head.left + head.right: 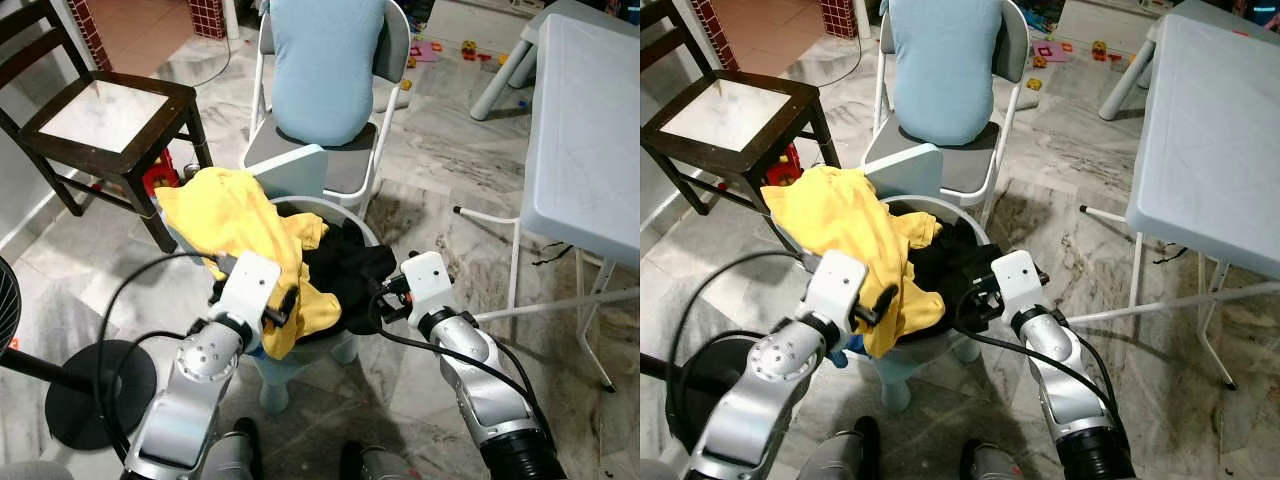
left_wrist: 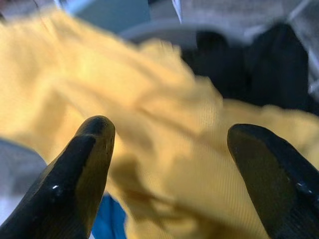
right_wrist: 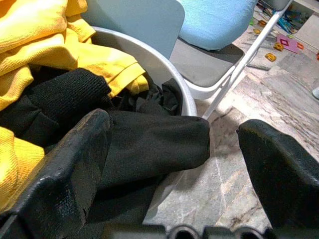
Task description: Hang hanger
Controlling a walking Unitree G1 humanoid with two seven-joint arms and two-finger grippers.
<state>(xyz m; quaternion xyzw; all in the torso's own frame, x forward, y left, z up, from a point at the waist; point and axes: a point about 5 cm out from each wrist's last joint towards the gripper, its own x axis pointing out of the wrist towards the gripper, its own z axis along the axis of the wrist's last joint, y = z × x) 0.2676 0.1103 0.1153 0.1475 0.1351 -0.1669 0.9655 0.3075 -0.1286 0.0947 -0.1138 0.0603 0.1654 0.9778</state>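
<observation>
Both grippers, left [image 2: 169, 174] and right [image 3: 174, 164], are spreading their fingers wide over a basket [image 1: 345, 215] of yellow [image 1: 240, 215] and black clothes [image 1: 345, 270], with a chair [image 1: 335, 165] sitting behind.

A grey round basket [image 1: 352, 218] on the marble floor holds a yellow garment [image 1: 240, 222] draped over its rim and a black garment [image 1: 345, 270] beside it. Behind it stands a white folding chair [image 1: 340, 160] bearing a light blue cushion [image 1: 325, 65]. A dark wooden chair [image 1: 105, 115] stands at left, a pale table [image 1: 585, 130] at right
</observation>
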